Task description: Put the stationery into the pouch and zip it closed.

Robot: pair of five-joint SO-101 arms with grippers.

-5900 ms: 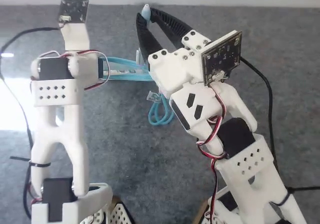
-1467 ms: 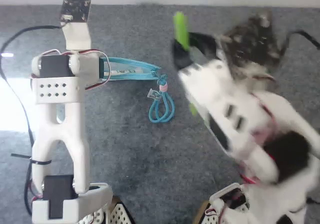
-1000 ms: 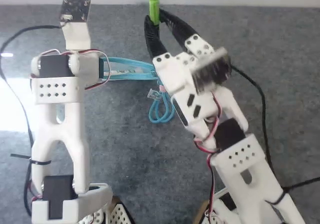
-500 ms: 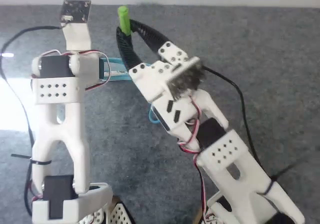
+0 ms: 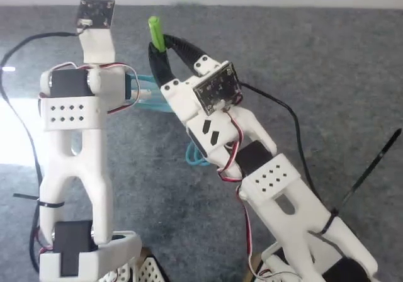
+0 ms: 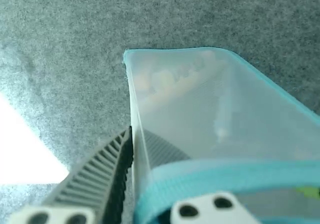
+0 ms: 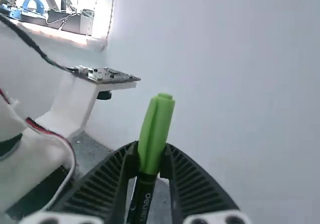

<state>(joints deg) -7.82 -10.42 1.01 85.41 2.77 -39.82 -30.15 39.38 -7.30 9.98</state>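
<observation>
My right gripper (image 5: 160, 48) is shut on a green marker (image 5: 155, 33), held above the table beside the left arm; its cap points toward the back wall. The right wrist view has the marker (image 7: 155, 129) upright between the black fingers (image 7: 107, 176). A translucent pouch with teal edging (image 5: 151, 93) lies between the two arms, mostly hidden by the right arm. My left gripper (image 6: 137, 184) is shut on the pouch (image 6: 210, 114) at its teal rim, and pale items show faintly through the wall. The pouch's teal cord loop (image 5: 195, 158) lies on the grey felt.
Grey felt (image 5: 327, 68) covers the table, with a white wall along the back. A black cable (image 5: 296, 131) trails to the right of the right arm. A black cable tie (image 5: 371, 165) sticks out at the right. The left arm's camera board (image 5: 96, 12) stands at the back left.
The right arm picked up the green marker on the right and swung it left, over toward the pouch and the left arm. The left arm stayed still, holding the pouch.
</observation>
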